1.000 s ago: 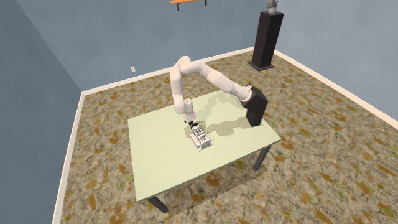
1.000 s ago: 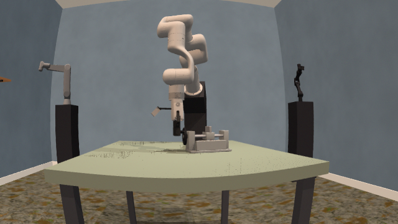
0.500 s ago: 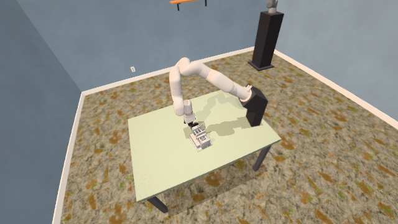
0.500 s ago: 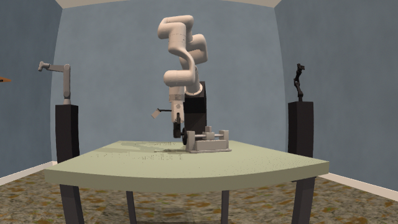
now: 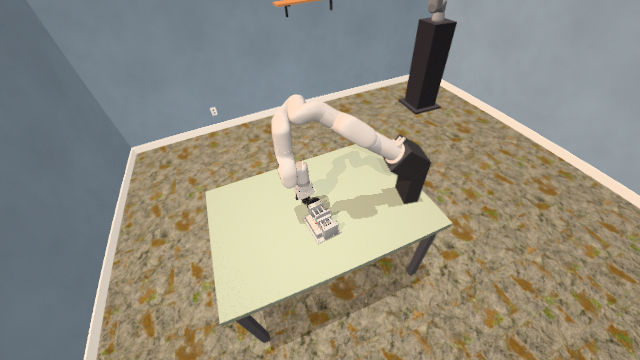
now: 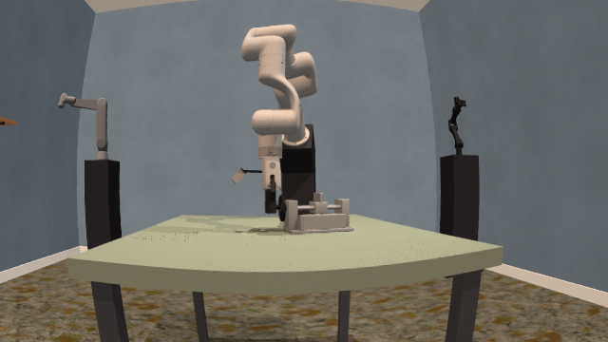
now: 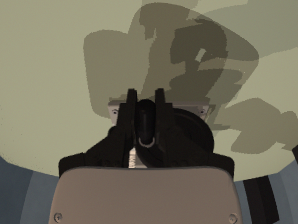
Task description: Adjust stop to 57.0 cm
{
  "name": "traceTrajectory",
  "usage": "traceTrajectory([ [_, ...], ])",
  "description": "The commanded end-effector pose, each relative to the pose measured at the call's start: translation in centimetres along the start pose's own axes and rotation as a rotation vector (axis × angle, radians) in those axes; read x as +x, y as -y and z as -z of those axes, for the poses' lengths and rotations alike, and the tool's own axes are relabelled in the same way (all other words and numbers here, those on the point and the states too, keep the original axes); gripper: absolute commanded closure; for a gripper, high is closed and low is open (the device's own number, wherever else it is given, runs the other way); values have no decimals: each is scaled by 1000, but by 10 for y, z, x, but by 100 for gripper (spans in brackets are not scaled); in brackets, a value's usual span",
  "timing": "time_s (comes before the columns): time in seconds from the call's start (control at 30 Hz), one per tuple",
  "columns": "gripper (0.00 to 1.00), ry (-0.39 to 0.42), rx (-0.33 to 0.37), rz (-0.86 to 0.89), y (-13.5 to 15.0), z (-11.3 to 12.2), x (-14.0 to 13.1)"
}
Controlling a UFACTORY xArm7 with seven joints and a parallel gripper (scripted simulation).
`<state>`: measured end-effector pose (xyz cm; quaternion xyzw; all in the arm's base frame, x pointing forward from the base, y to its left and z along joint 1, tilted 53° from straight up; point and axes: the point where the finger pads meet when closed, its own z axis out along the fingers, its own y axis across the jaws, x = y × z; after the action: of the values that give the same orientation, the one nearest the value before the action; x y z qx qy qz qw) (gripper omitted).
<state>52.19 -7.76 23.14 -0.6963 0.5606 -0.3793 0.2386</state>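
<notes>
A small grey stop fixture (image 5: 322,224) stands on the pale green table; in the exterior view it (image 6: 319,218) shows a lead screw with a sliding grey stop block (image 6: 319,201). A black handwheel (image 6: 283,207) sits at its left end. My gripper (image 6: 271,205) comes down from above and is shut on the handwheel's handle; in the top view the gripper (image 5: 310,201) is at the fixture's far end. In the wrist view the dark fingers close around the handle, with the black wheel (image 7: 189,137) just behind them. No scale reading is legible.
The arm's black base pedestal (image 5: 412,171) stands at the middle of the table's far edge in the exterior view. Black pedestals with other small arms stand off the table (image 6: 102,199) (image 6: 459,195). The table edge (image 6: 285,280) is well in front of the fixture.
</notes>
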Motion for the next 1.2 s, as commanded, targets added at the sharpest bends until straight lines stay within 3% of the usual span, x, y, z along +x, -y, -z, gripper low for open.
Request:
traceTrajectory([
  [0.0,94,2,-1,0,0,-2,0],
  [1.17,94,2,0,0,-7,-24,0],
])
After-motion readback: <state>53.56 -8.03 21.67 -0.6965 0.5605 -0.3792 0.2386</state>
